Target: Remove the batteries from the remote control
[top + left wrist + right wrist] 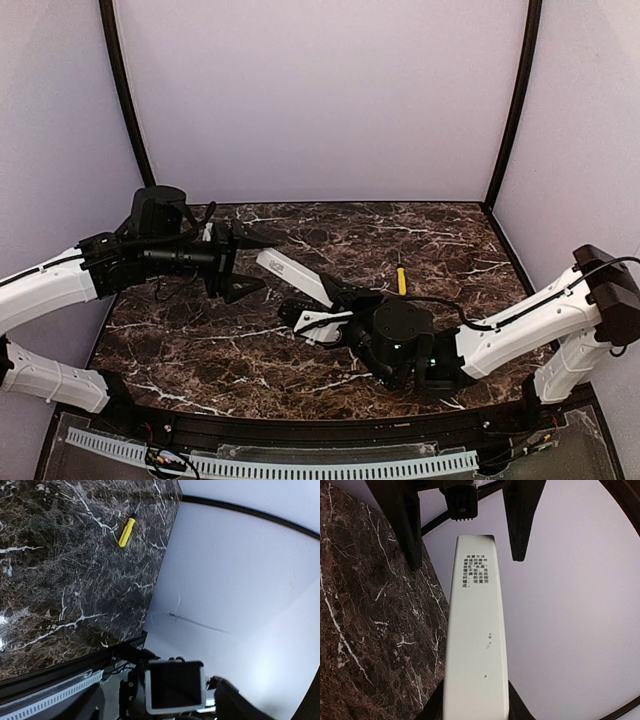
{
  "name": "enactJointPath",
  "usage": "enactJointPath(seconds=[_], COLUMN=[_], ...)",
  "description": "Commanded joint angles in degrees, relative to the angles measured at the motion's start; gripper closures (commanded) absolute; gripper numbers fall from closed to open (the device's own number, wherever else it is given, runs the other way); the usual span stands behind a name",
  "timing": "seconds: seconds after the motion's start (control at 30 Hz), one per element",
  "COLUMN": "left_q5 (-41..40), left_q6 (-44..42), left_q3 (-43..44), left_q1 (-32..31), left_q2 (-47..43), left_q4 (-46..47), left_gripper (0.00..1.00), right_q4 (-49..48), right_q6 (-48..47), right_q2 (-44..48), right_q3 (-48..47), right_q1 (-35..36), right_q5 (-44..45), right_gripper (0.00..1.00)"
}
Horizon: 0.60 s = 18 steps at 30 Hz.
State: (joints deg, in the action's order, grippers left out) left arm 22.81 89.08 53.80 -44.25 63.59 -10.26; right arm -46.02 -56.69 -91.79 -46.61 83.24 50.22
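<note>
The remote control point(295, 272) is a long white bar held off the table, slanting up and to the left. My right gripper point(322, 312) is shut on its near end; in the right wrist view the remote point(476, 630) runs up from between the jaws, printed text near its far end. My left gripper point(268, 263) is open, its fingers point(412, 535) on either side of the remote's far end without touching. In the left wrist view that end point(175, 687) shows as a dark, white-framed face. No batteries are visible.
A yellow-handled screwdriver point(401, 280) lies on the dark marble table point(450, 240) right of the remote, also in the left wrist view point(126, 532). White walls enclose the table on three sides. A black rail runs along the near edge.
</note>
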Motion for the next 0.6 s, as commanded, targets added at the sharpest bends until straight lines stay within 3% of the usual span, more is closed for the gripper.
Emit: enactJointPath(seconds=[0.0,0.1,0.2,0.33,0.47,0.57], left_q5=[-1.31,-2.42,-6.64,-18.79,-29.27,-32.53], left_q6=[0.16,-0.68,-5.9,-19.07,-29.34,-42.26], left_q3=[-0.91,-1.1,-0.78,1.28,-2.91,-4.65], left_q1=[0.22,0.22,0.44,0.63,0.79,0.91], left_q2=[-1.85,-2.32,-3.35,-6.01,-12.6,-16.43], left_q4=[-0.44,-0.86,-3.46,-12.97,-11.46,-11.44], left_gripper=[0.15,0.1,0.09,0.11,0.13,0.13], right_q4=[2.38,8.69,21.36,37.26,45.27,49.06], right_q6=[6.13,11.92,22.82,38.06,47.16,51.67], right_q2=[1.3,2.67,5.11,9.96,14.63,18.2], right_q3=[-2.25,-3.43,-5.48,-8.32,-8.81,-8.71], right_q1=[-0.11,-0.48,-1.64,-5.06,-8.67,-11.17], right_q5=[1.2,-0.16,-4.05,-13.38,-23.86,-32.2], right_gripper=[0.89,0.9,0.91,0.92,0.93,0.93])
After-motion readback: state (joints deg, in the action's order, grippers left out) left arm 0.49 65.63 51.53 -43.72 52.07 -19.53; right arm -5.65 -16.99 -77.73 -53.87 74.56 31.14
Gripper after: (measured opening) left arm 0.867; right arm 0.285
